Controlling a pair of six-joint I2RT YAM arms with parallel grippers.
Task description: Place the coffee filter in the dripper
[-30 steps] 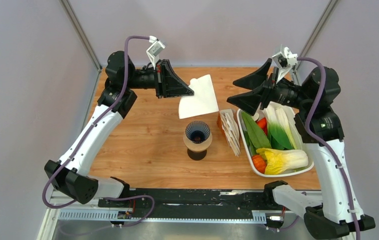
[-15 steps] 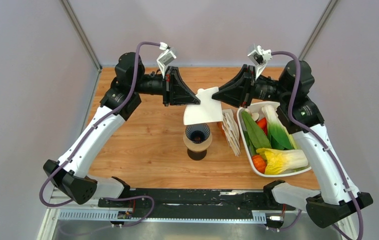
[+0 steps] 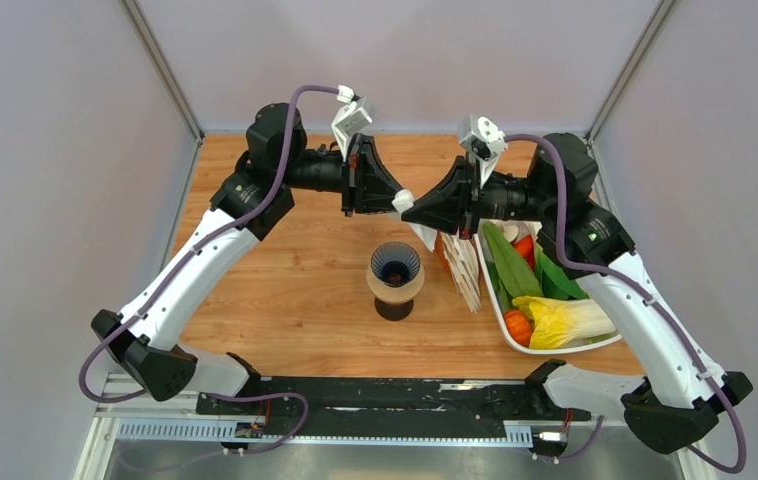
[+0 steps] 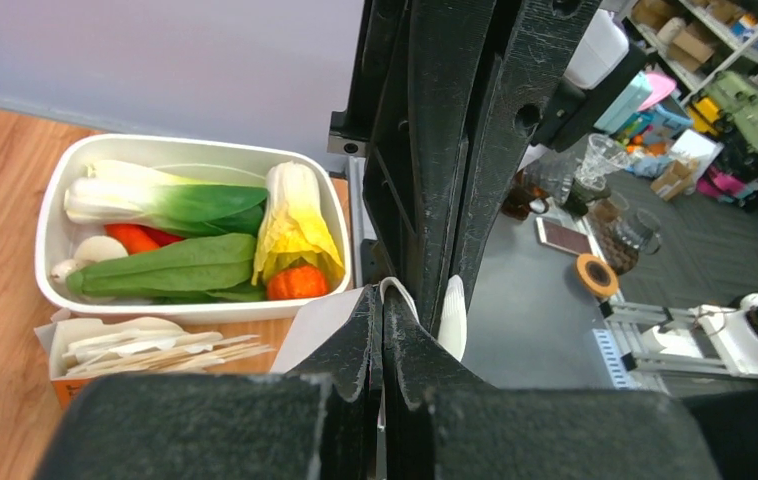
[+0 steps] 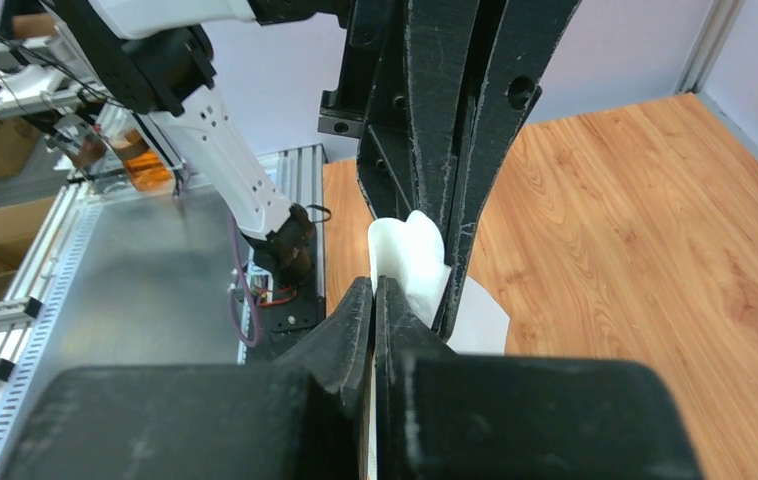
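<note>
The coffee filter (image 5: 410,258) hangs crumpled in mid-air over the back of the wooden table, caught between two grippers that meet tip to tip. The left gripper (image 3: 392,203) comes in from the left with its jaws closed thin on one edge of the paper. The right gripper (image 3: 413,210) faces it, jaws likewise pressed together on the paper. Holding it from both sides probably lets the arms pull the flat paper open into a cone. The dripper (image 3: 396,265) sits upright on a tan ring (image 3: 395,291) just in front of and below the filter, mouth up, with no paper in it. A stack of spare filters (image 3: 463,265) and a white tray (image 3: 496,300) of vegetables lie to its right.
</note>
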